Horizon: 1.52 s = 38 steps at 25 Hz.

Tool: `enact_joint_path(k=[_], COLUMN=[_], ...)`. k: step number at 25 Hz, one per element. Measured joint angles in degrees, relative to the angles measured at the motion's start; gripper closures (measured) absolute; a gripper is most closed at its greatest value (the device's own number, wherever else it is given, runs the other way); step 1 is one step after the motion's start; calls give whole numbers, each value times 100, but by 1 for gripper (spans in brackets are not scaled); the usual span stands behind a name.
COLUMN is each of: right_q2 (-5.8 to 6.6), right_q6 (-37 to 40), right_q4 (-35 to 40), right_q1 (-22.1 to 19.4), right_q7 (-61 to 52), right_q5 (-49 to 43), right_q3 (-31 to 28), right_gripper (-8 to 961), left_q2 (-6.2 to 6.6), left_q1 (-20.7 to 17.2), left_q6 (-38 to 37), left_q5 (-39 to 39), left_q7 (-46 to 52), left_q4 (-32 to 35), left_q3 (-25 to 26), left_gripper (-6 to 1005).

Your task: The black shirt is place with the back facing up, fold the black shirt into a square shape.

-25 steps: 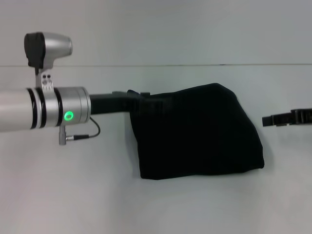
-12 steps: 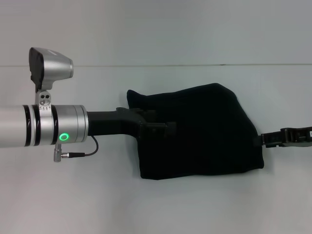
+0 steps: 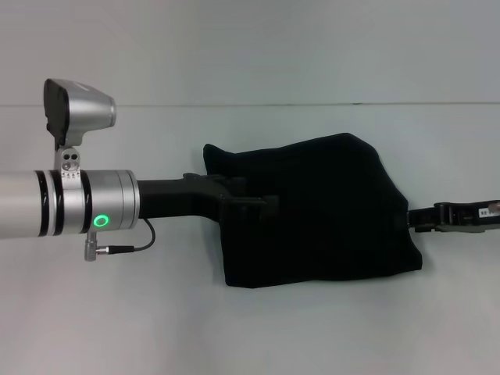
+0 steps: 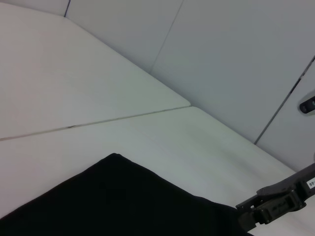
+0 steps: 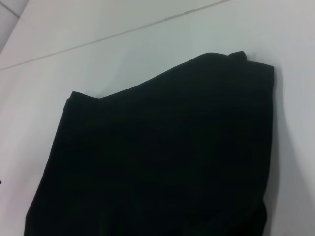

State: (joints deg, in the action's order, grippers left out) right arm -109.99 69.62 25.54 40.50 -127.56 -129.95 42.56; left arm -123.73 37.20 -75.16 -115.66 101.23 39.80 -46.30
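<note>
Head view: the black shirt point(image 3: 316, 211) lies folded in a rough square on the white worktop point(image 3: 117, 312). The left gripper point(image 3: 262, 205) reaches over its left edge; the right gripper point(image 3: 418, 219) touches its right edge. The left gripper is open; I cannot tell the right one's state. Left wrist view: the shirt's corner point(image 4: 118, 196) lies near the right gripper point(image 4: 268, 209). Right wrist view: the shirt point(image 5: 162, 157) fills the lower middle of the frame.

Pale white table point(image 3: 117, 312), folded black shirt point(image 3: 328, 211) flat on it.

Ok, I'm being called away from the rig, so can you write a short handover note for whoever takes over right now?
Left end effector: reaching over the black shirt from its left edge.
Right end effector: at the shirt's right edge.
The shirt lies on the white table, already folded into a compact bundle, roughly rectangular with uneven edges.
Left to do: square up the shape and withdraw both arms.
</note>
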Motion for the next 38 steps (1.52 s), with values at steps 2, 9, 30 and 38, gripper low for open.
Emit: enact_joint_path(k=[2, 9, 30, 38], right_q2=[-30, -84, -258, -272], right_q6=[-79, -280, -626, -583], right_q4=[-26, -85, -158, -131], right_q1=[24, 60, 144, 3], right_q7=[11, 34, 54, 191], right_q5=[-2, -18, 10, 41], right_q3=[18, 33, 62, -154], right_gripper=[436, 449, 853, 917], left_q2=[-3, -6, 25, 30], left_q1=[-1, -3, 50, 46], left_q6=[28, 75, 146, 151], left_q5=[-1, -1, 0, 0], left_q7=[-1, -5, 1, 12], left_q4=[0, 1, 2, 2], left_q3=[-8, -19, -13, -7], left_gripper=[138, 138, 137, 137])
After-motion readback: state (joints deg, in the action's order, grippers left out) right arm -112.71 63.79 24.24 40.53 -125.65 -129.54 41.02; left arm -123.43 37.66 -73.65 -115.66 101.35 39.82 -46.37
